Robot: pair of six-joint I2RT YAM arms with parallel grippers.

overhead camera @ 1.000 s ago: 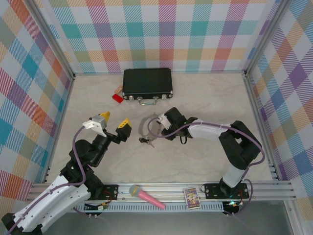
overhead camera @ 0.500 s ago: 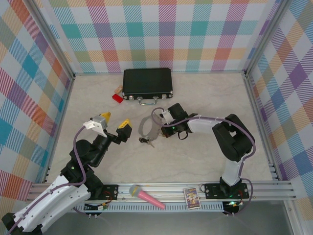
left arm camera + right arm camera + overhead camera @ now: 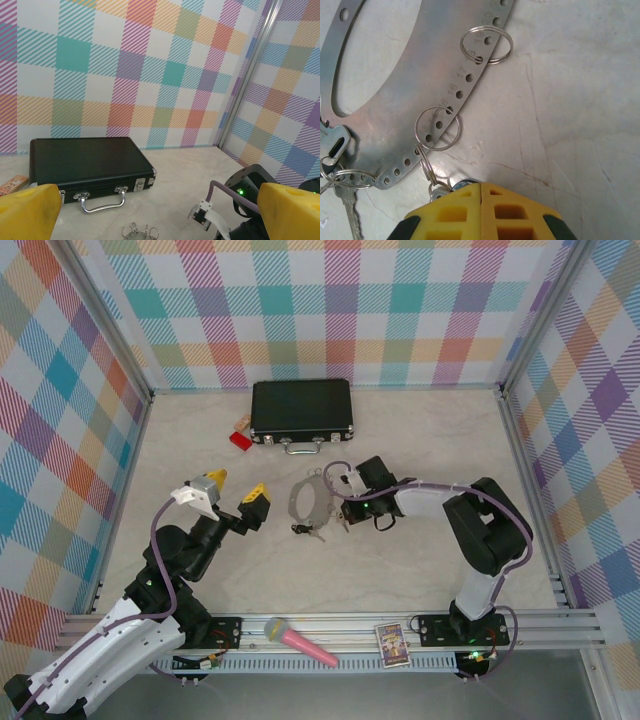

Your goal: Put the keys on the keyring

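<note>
Setting: pale marbled surface (image 3: 420, 560), checked walls.
Main item: keyring (image 3: 303, 495) flat at centre; black case (image 3: 301, 408) at its 12 o'clock.
Also: keys (image 3: 309, 531) at hoop's 6 o'clock, against rim; one seems linked by small loop.
Tools: right gripper (image 3: 481, 192) at 4 o'clock, jaws pressed together beside loop chain. Left gripper (image 3: 236, 490) at 9 o'clock, apart, jaws wide, nothing held.
Step, judged: threading key onto loop.
Next need: fine pinch, hoop steadied.
Hidden: anything pinched under yellow tips; key count unclear.

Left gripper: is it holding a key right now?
No: the left gripper stands open, its yellow fingers wide apart with nothing between them.
</note>
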